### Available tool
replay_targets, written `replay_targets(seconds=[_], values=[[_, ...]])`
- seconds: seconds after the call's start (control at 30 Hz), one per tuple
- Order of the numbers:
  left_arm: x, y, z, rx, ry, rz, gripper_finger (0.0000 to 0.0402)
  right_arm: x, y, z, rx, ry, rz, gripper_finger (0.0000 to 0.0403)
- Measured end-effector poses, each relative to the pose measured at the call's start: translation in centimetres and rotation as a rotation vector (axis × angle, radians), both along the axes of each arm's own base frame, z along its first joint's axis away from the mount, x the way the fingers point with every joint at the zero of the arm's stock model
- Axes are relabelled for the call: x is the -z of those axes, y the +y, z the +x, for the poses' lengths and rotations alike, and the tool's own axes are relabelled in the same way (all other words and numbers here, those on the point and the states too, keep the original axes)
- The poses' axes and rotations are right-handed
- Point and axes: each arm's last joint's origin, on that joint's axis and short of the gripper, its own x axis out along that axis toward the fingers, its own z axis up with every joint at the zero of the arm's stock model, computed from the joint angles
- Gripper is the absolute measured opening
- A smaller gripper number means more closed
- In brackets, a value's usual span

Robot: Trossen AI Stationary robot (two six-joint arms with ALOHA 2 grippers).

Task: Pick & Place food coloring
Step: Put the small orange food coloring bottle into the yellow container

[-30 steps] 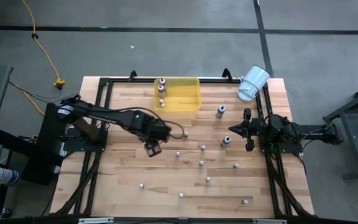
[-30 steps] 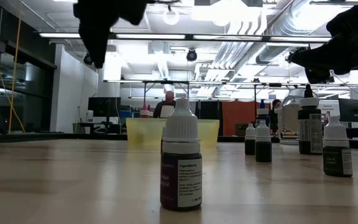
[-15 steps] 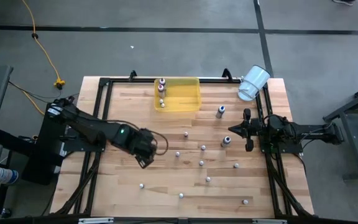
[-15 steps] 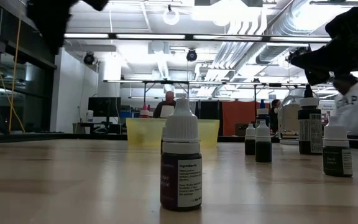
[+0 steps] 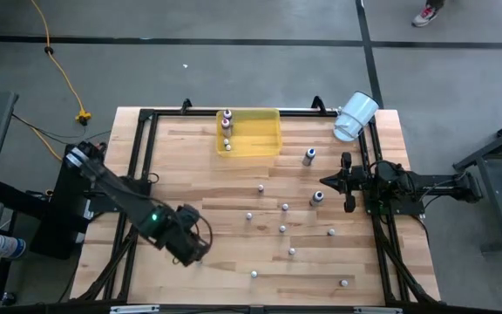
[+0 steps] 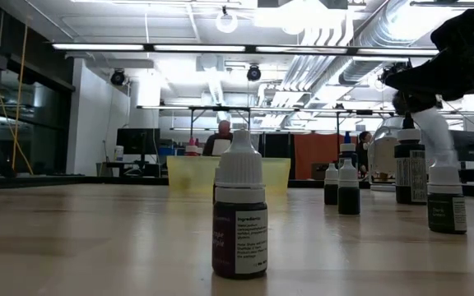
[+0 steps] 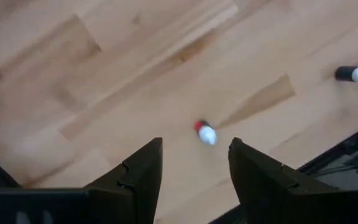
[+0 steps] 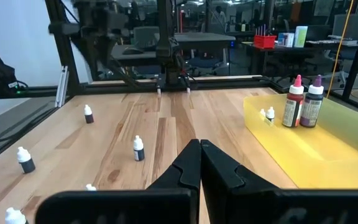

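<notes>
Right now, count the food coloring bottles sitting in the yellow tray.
4, all along one side wall of the yellow tray: a pink-capped bottle and a purple bottle side by side, and two tiny white-capped bottles a little apart. None seems hidden.

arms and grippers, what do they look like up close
Both arms are dark, near black, built of slim jointed links. The left arm shows a small green light and thin black cables looping near its wrist. The left gripper has two flat, angular dark fingers with stepped inner edges; the right gripper has matching dark tapered fingers.
</notes>
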Motion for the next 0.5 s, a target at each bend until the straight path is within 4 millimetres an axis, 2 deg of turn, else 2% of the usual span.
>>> replay_targets(seconds=[0.2,0.5], values=[[2.2,-2.4,0.6,-0.015,0.060,-0.053,0.0175,0.0,0.0,0.0,0.000,0.000,0.000,0.0000],[4.7,-4.0,2.4,0.108,0.069,-0.078,0.0175,0.0,0.0,0.0,0.000,0.000,0.000,0.0000]])
